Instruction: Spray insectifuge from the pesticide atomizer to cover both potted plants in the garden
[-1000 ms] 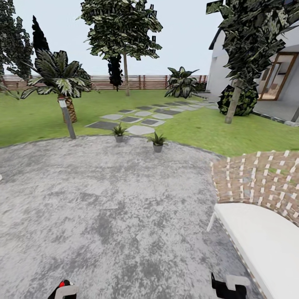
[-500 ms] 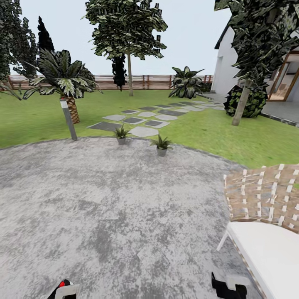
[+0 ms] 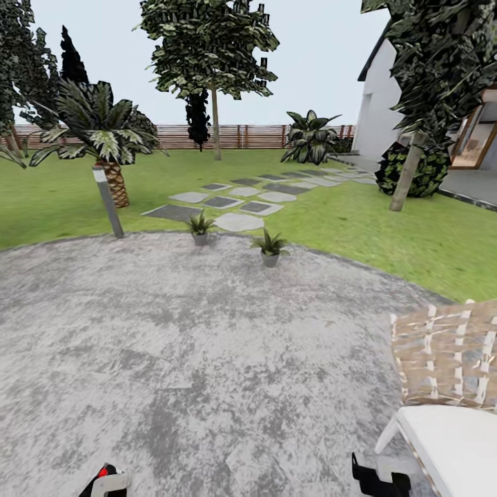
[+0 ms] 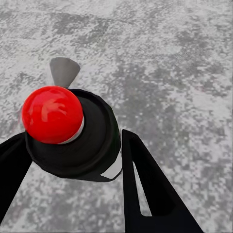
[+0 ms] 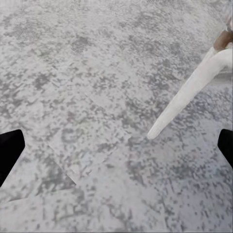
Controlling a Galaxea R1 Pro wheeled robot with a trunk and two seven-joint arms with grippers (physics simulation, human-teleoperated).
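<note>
Your left gripper [image 4: 73, 160] fingers clamp the pesticide atomizer [image 4: 73, 141], red-capped; pickup done; right gripper [image 5: 116, 145] fingers spread, empty; both potted plants [image 3: 200, 226] [image 3: 270, 247] stand far ahead of the fingers across the patio [image 3: 207, 345]; spraying remains.

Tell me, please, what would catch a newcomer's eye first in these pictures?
The glossy red ball on a black cap, gripped by the left end effector, stands out most. Ahead, two potted plants sit at the far edge of the mottled grey patio, with a wicker chair at the right.
</note>
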